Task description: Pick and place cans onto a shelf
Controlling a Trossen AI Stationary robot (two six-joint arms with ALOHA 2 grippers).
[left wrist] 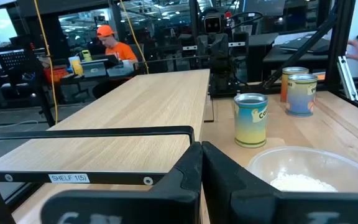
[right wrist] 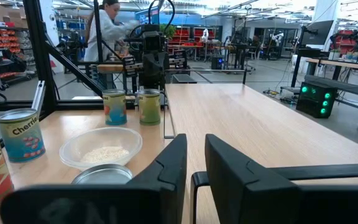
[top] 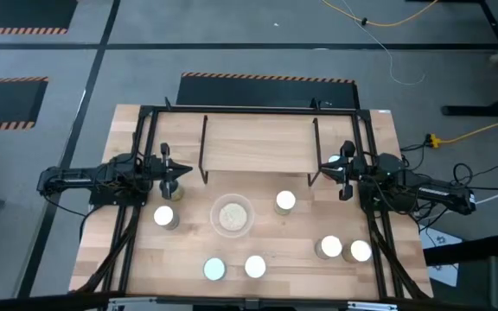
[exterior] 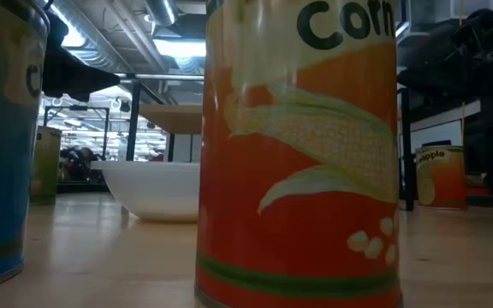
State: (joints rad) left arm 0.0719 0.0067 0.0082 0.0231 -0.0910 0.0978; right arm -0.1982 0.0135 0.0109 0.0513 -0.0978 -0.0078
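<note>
Right gripper (top: 346, 192) beside shelf (top: 258, 142)

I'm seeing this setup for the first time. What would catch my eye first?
From above, the wooden shelf in its black rod frame sits empty at the table's far side, with a dark arm parked at each end. In front of it, silver-topped cans lie scattered around a clear bowl at the centre. In the low view, an orange corn can looms close.

Corn can (exterior: 298, 154): orange label, yellow cob, green band, black lettering. Cherries can (right wrist: 21, 134): blue label, red fruit. Can tops (top: 285, 201): silver-white. Bowl (top: 232, 216): clear, beige contents. Shelf (top: 258, 142): light wood, black frame. Desk (top: 292, 255): pale wood. Floor tape (top: 266, 78): orange-black stripes.
</note>
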